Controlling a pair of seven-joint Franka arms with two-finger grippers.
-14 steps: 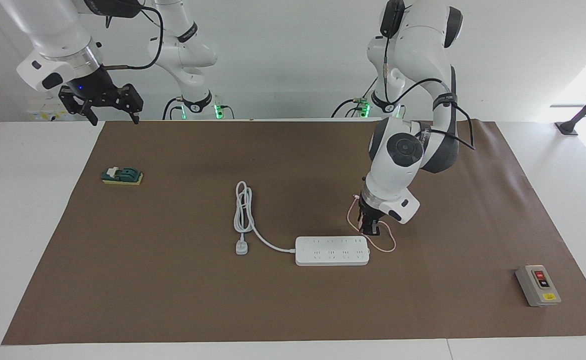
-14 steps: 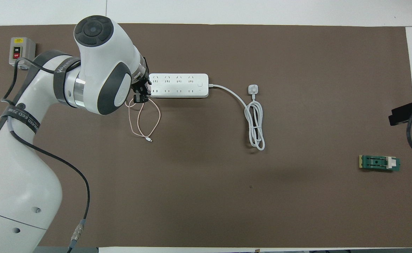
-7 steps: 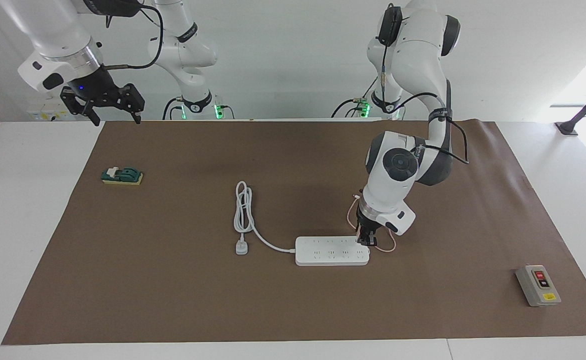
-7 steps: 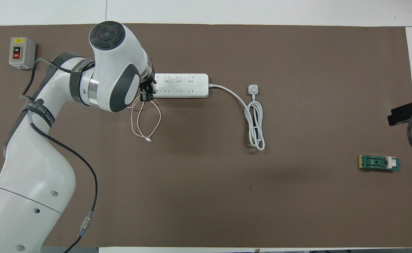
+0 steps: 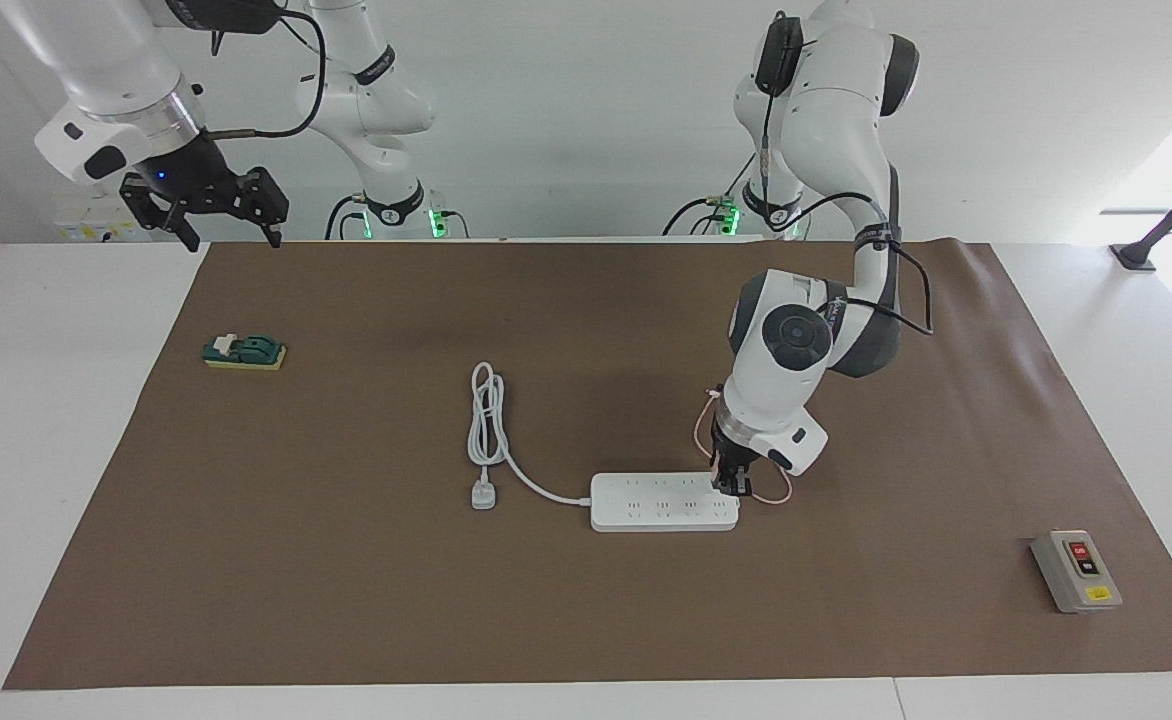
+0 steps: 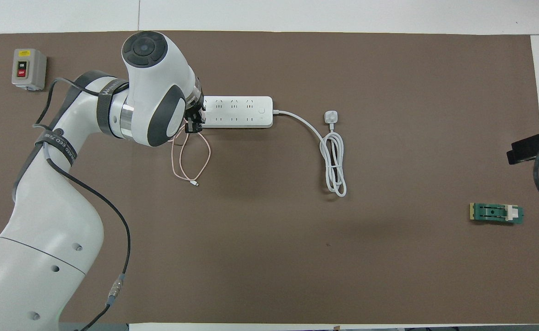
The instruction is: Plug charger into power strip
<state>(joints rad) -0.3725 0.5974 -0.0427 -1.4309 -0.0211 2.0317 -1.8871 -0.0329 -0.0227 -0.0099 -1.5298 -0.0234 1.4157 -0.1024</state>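
One long flat white power strip [image 5: 664, 502] lies mid-mat; left gripper [image 5: 732, 486] sits at its end toward the left arm, grip state unclear, charger body hidden. Thin pink cable [image 6: 191, 158] loops nearer the robots. Right gripper [image 5: 218, 212] waits raised, fingers spread.

The left gripper [image 5: 733, 484] pressed down at the end of the power strip [image 5: 664, 502], a pink cable [image 5: 772, 496] looped beside it. The right gripper [image 5: 221, 215] waited, raised and open.

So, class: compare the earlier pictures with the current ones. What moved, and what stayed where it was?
The left gripper has come down from beside the power strip onto its end nearest the left arm, the charger hidden between its fingers. The right gripper still waits, open; strip, pink cable and grey switch box stayed put.
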